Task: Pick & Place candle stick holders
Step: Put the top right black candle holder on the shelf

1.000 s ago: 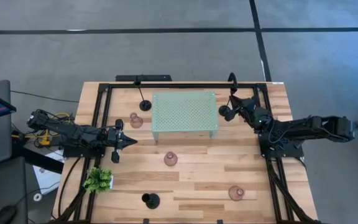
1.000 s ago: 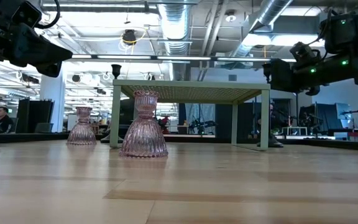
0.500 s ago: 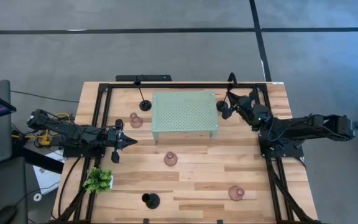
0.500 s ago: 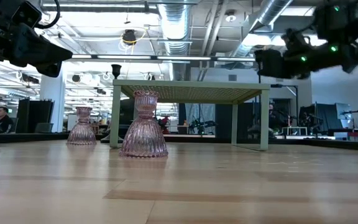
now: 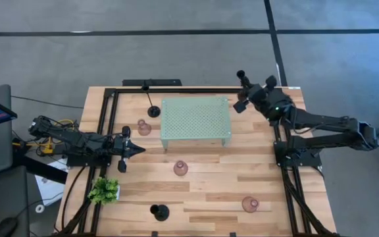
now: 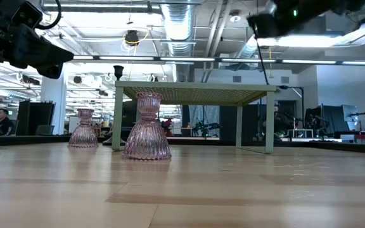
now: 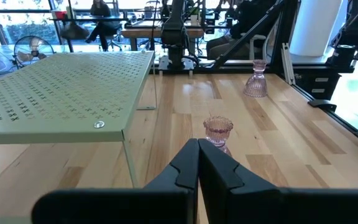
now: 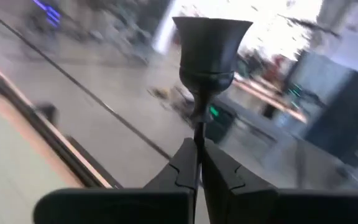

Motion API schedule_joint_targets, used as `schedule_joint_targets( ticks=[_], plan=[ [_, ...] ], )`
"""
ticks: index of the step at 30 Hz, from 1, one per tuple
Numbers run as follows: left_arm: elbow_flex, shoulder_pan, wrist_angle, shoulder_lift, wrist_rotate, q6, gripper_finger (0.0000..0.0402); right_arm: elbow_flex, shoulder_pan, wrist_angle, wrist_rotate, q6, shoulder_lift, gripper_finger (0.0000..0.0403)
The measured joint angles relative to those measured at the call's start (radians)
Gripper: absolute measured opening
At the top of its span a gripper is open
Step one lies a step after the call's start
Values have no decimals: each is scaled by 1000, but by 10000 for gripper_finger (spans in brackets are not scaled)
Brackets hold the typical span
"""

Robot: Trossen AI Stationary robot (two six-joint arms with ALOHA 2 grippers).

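**Black holder lifted near the worktop's far right corner**

While the left arm waits low over the left side of the worktop [image 5: 202,197], its left gripper [image 5: 139,150] pressed closed on nothing, the right arm reaches up toward the far right corner. The pale green perforated stand [image 5: 195,123] sits on the far middle of the worktop, with nothing on top of it in the high view.

The right gripper [image 5: 245,92] is closed on the thin stem of a black candle stick holder [image 8: 211,43]. In the right wrist view the stem runs straight out from between the fingertips, with the cup at the free end; the base is hidden behind the fingers. In the high view the holder leans away from the arm, cup toward the far edge, raised clear of the wood.

A second black holder [image 5: 153,110] stands upright just left of the stand, and a third black holder [image 5: 158,212] stands near the front edge. The three pinkish holders stand upright, long axis vertical: one [image 5: 143,127] beside the stand's left edge, one [image 5: 181,168] in front of the stand, one [image 5: 250,204] toward the front right. A small green plant [image 5: 104,191] sits at the front left.
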Motion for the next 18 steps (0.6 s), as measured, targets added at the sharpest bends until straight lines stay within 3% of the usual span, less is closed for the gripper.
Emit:
schedule_joint_targets(
  ticks=[8,18],
  plan=[
    [0,0,0,0,0,0,8,79,-1,67,-388,74,77,0],
    [0,0,0,0,0,0,8,132,-5,278,-548,108,310,0]
  ],
)
